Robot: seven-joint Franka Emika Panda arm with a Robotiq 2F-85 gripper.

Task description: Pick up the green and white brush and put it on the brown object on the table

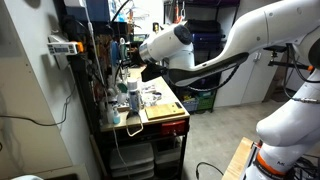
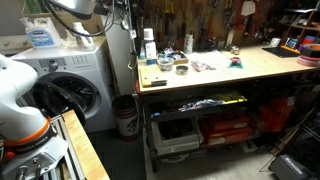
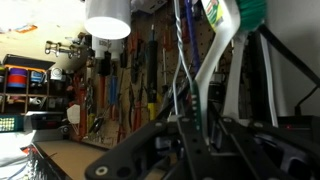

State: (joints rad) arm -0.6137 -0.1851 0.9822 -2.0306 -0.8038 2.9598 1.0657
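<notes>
In the wrist view my gripper (image 3: pixel 196 118) is shut on the green and white brush (image 3: pixel 228 30). Its white handle rises from between the dark fingers to a green top at the upper right. In an exterior view the gripper (image 1: pixel 133 72) hangs high up by the near end of the workbench, where the brown object (image 1: pixel 162 111) lies. That flat tan board lies near the bench's front edge. It also shows at the left end of the bench in an exterior view (image 2: pixel 155 73). There the gripper is cut off at the top edge.
A pegboard of hanging tools (image 3: pixel 120 90) is right in front of the wrist camera, with a white bottle (image 3: pixel 107 20) close by. Bottles and small items (image 2: pixel 185 62) stand on the bench top (image 2: pixel 250 65). A washing machine (image 2: pixel 70 85) stands beside the bench.
</notes>
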